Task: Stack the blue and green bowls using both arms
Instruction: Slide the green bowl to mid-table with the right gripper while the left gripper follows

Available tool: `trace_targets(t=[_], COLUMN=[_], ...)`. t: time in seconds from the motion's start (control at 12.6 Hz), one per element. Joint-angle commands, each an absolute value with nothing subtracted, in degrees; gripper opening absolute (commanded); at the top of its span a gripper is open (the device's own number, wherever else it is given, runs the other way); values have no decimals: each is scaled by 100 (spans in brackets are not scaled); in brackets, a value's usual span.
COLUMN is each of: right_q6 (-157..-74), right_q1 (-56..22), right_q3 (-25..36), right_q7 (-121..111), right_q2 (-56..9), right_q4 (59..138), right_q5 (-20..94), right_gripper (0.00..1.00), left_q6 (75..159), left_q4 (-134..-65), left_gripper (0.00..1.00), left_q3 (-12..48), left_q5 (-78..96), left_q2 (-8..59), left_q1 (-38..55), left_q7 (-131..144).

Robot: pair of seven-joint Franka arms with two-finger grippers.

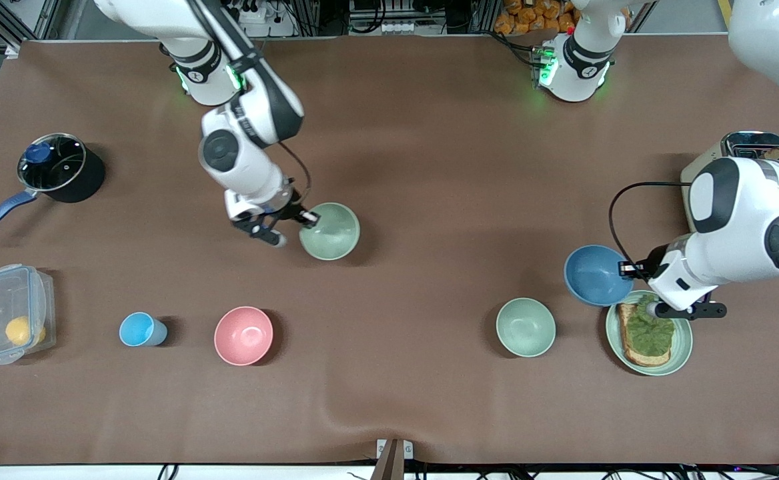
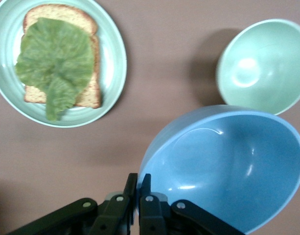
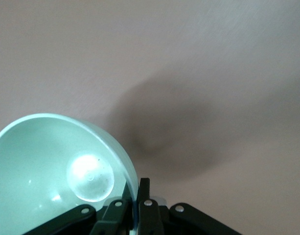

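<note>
At left-centre of the front frame, the right gripper (image 1: 294, 227) pinches the rim of the green bowl (image 1: 330, 231), apparently lifted above its shadow on the table (image 1: 429, 133). At lower right, the left gripper (image 1: 635, 269) pinches the blue bowl (image 1: 595, 275) by its rim, tilted, over the plate (image 1: 681, 347) edge. Both are thin rim pinches, so a bowl could swing or slip when carried. Containers, from the frame's left: lidded pot (image 1: 56, 167); plastic box (image 1: 9, 313) holding something yellow; empty cup (image 1: 139, 330), pink bowl (image 1: 243, 335), mint bowl (image 1: 525, 327); plate with toast (image 1: 636, 333) and lettuce.
</note>
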State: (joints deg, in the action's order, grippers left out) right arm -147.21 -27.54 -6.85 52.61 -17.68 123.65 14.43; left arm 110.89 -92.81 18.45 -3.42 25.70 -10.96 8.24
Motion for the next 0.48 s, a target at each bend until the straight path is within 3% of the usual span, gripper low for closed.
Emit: trace_targets(t=[0.0, 0.4], right_q6=[-15238, -15943], right_q1=[-3241, -4129], right_q3=[-607, -414], right_q7=[6149, 7416], right_q2=[-2099, -2864], right_q4=[12253, 11709], right_q5=[1494, 1459], right_gripper=[0, 0], left_q6=[10890, 10890], left_q4=[-9114, -9114], left_gripper=[0, 0], left_q3=[2222, 2768], left_q5=[-255, -281], left_q2=[2566, 2584], left_q1=[-1090, -950], left_q7=[1404, 2557])
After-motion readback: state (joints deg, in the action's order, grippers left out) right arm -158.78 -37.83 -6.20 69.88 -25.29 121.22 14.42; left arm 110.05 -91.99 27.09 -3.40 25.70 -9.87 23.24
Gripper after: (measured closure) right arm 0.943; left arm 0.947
